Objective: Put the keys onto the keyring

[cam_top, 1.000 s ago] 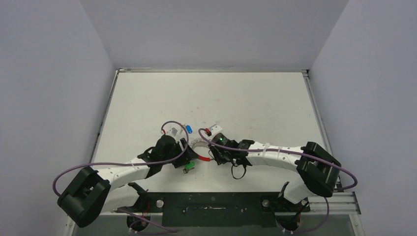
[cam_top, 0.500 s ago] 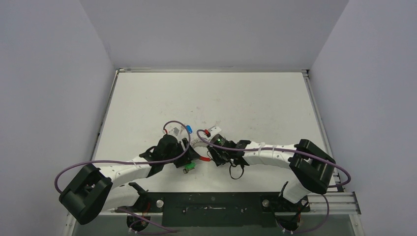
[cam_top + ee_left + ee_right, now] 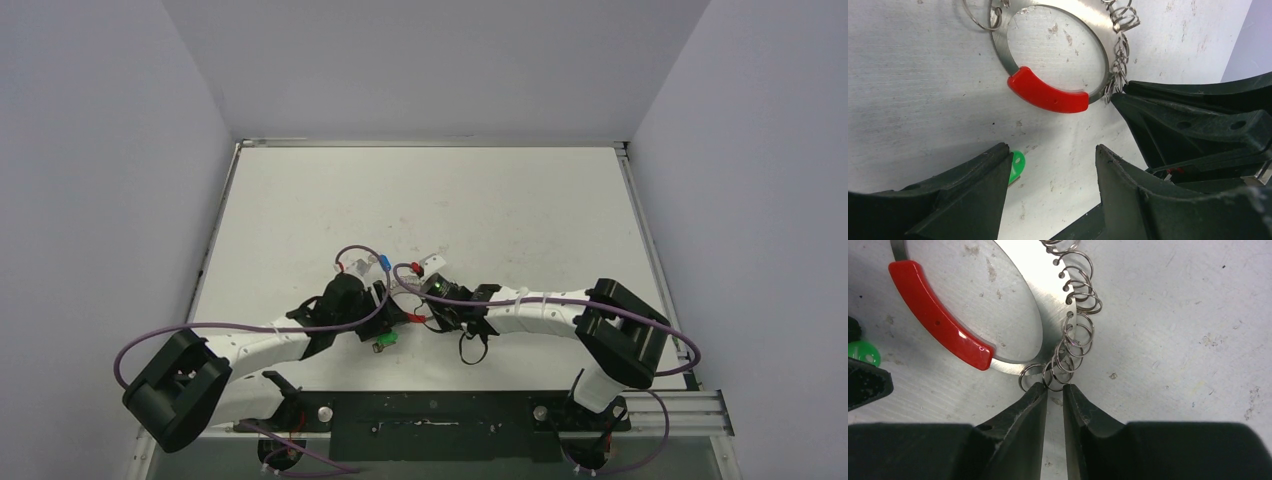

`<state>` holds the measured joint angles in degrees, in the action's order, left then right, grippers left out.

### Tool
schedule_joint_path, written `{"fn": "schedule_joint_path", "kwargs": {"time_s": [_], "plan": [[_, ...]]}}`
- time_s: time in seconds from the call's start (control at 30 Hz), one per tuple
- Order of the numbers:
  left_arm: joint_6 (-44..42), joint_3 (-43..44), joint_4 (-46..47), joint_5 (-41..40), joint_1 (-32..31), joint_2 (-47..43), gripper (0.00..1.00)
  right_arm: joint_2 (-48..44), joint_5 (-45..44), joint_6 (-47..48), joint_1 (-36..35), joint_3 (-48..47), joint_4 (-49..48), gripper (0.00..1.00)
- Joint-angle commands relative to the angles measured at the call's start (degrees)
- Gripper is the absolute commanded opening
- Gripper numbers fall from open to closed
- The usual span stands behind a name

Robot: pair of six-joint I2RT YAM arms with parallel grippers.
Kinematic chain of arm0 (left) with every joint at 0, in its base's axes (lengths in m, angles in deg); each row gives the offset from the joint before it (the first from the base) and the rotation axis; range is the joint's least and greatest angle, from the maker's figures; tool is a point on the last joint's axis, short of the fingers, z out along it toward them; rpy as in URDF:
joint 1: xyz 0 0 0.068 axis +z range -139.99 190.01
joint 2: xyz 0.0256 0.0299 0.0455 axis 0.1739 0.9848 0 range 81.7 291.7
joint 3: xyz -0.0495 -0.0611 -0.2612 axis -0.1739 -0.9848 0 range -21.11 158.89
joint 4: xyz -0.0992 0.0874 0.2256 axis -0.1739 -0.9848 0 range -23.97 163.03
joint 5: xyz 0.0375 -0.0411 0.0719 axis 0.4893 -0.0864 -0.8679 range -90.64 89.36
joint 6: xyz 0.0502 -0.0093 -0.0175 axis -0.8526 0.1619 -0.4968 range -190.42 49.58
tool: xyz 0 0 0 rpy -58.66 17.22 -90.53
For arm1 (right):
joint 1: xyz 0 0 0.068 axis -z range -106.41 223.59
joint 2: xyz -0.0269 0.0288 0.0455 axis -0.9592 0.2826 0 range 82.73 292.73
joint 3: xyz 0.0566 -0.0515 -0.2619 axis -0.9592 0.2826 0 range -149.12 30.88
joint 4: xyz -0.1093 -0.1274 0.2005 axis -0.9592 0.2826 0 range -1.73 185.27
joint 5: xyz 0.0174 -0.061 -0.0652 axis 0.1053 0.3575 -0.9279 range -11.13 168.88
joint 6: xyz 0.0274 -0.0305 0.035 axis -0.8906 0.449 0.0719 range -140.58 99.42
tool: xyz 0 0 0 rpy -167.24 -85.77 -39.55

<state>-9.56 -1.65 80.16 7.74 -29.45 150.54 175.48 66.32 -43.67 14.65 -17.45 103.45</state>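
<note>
Quickly, top view first: both arms reached low across the white table (image 3: 520, 200) and met near its middle. The left gripper (image 3: 390, 312) and right gripper (image 3: 425, 305) faced each other with the keyring (image 3: 416, 319) lying flat between them. The green key (image 3: 384, 343) lay on the table just near-side of the left gripper. The blue key (image 3: 385, 262) lay beyond that gripper, apart from the ring. Neither key was on the ring.

Left wrist view: the black plastic fingers (image 3: 963, 200) stood wide apart with nothing between them, angled down at the scuffed tabletop. The ring sat just ahead of them, a flat silvery band with a glossy, curved red sleeve (image 3: 1048, 96). A thin wire coil (image 3: 1120, 55) ran along the band's edge. The green key's head peeked out beside one finger. The right gripper's black body filled the right side, its tip at the coil's end.

Right wrist view: the two fingers (image 3: 1018, 425) were nearly together, leaving only a thin slit. The coil's last loops sat right at the fingertips. Whether the wire was actually pinched could not be told.
</note>
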Motion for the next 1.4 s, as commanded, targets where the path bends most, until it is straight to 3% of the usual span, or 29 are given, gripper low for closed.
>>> {"fn": "schedule_joint_path", "kwargs": {"time_s": [0.0,0.17,0.53,0.87,1.37], "plan": [[-0.6,2.0,-0.3,-0.5,-0.8,1.3,0.60,-2.2,-4.8,0.8,-0.3,-1.4,0.3,0.16],[-0.7,3.0,0.0,-0.7,-1.6,3.1,0.60,-4.2,-5.8,1.7,-0.3,-2.1,0.8,0.00],[-0.6,4.3,1.2,-0.8,-3.3,6.1,0.59,-5.3,2.1,3.4,2.9,-3.1,-0.6,0.00],[0.1,3.5,-1.9,-4.5,-3.6,2.0,0.56,-5.8,0.9,4.0,0.2,-1.4,0.4,0.31],[-0.3,3.7,-22.6,-17.2,-4.0,-16.0,0.56,2.7,-12.3,6.2,-8.4,-8.3,4.2,0.33]]}}
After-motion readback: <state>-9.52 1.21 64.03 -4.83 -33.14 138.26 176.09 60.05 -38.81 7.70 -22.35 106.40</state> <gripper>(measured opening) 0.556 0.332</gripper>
